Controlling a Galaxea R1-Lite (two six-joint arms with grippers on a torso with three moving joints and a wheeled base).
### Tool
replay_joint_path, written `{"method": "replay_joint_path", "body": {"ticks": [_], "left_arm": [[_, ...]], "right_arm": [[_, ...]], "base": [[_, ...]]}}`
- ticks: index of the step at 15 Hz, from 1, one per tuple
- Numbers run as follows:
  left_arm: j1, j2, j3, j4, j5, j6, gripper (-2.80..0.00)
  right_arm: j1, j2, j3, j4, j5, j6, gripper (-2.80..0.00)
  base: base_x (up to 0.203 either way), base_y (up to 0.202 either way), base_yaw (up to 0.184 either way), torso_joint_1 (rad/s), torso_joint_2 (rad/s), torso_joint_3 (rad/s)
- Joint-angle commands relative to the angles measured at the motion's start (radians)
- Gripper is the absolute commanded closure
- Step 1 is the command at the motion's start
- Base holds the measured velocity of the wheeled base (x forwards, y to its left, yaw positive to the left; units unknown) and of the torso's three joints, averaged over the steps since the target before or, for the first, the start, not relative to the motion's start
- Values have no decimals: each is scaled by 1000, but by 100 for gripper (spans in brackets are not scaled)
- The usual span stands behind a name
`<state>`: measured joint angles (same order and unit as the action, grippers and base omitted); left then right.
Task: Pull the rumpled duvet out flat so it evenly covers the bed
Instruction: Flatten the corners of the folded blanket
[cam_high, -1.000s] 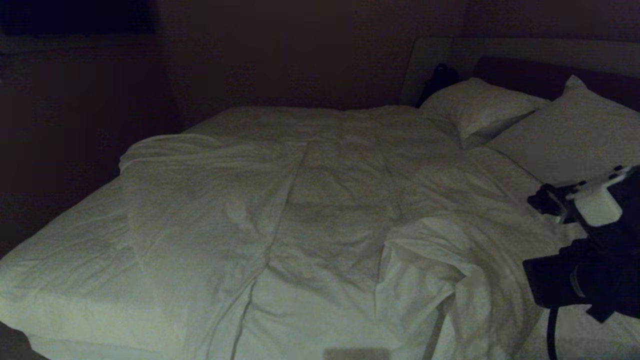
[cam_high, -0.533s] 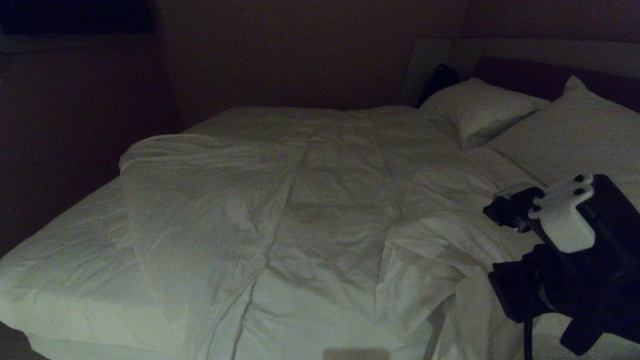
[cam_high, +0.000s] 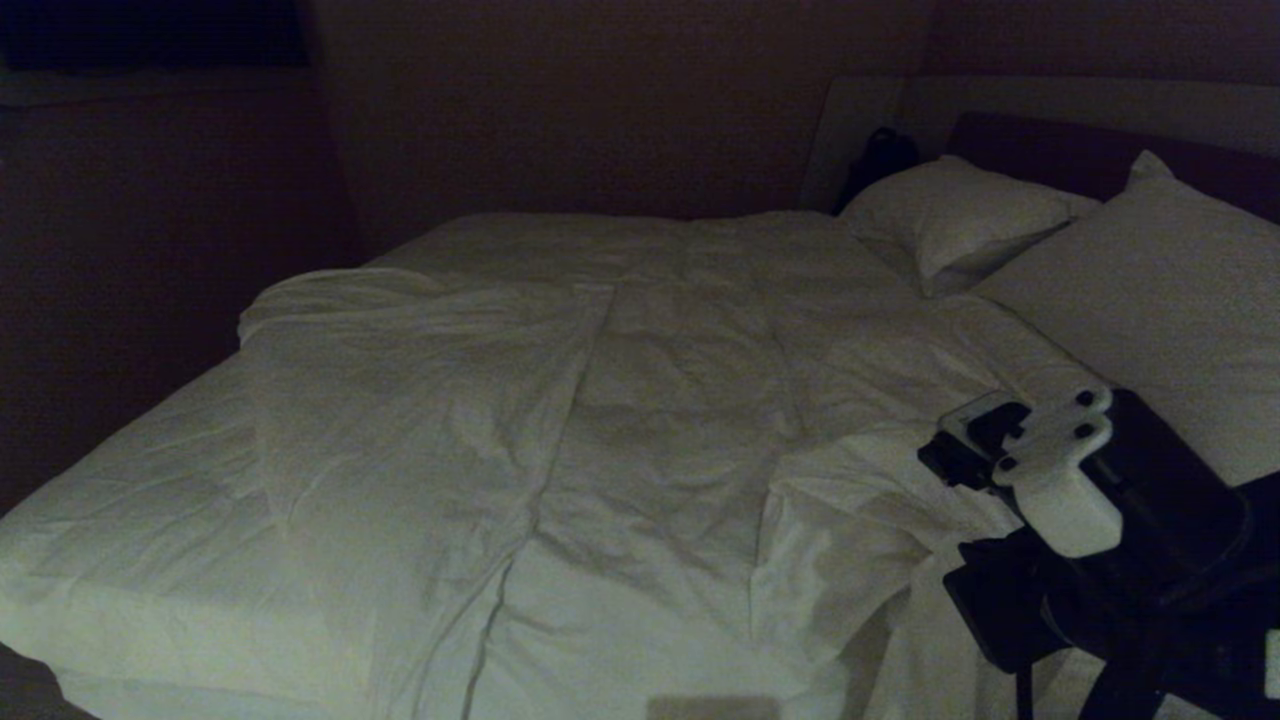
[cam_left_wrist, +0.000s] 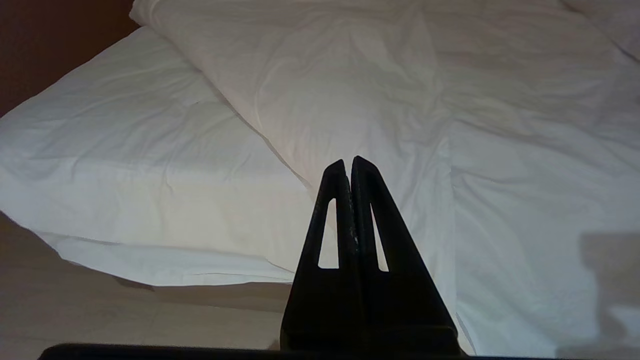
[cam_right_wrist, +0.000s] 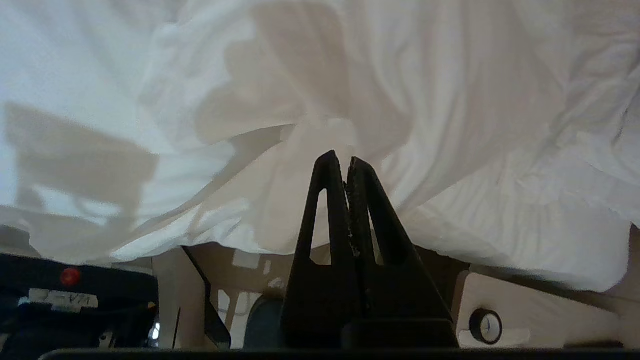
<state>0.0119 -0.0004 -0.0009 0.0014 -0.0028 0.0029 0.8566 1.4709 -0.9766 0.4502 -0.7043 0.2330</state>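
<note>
The white creased duvet (cam_high: 620, 400) lies rumpled on the bed. Its left side is folded inward, baring the mattress sheet (cam_high: 130, 520), and its near right corner is bunched into a fold (cam_high: 860, 500). My right arm (cam_high: 1100, 520) reaches in from the lower right, just beside that fold. In the right wrist view the right gripper (cam_right_wrist: 345, 160) is shut and empty, pointing at the duvet's (cam_right_wrist: 425, 100) hanging edge. My left gripper (cam_left_wrist: 348, 162) is parked and shut on nothing, off the bed's near side, facing the duvet (cam_left_wrist: 350, 75) and the bare sheet (cam_left_wrist: 125, 150).
Two white pillows (cam_high: 960, 220) (cam_high: 1150, 270) lean on the dark headboard (cam_high: 1060, 150) at the far right. Dark walls stand behind and left of the bed. Pale floor (cam_left_wrist: 100, 310) runs along the near side. My own base with a red button (cam_right_wrist: 70, 276) shows under the duvet edge.
My right arm has swung left and lower in the head view, from beside the near pillow to the bunched duvet corner. The duvet and the left gripper have not moved.
</note>
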Motion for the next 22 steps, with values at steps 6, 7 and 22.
{"method": "replay_joint_path", "body": {"ticks": [6,7,22], "left_arm": [[0,0,1,0,0,0,0],[0,0,1,0,0,0,0],[0,0,1,0,0,0,0]], "right_arm": [[1,60,-6,2,-10,-9,-280],[1,66,-7,1,-12,-24,-280],[-113,267,-124,1,-146,-101,-280]], "base": [[0,0,0,0,0,0],[0,0,0,0,0,0],[0,0,0,0,0,0]]}}
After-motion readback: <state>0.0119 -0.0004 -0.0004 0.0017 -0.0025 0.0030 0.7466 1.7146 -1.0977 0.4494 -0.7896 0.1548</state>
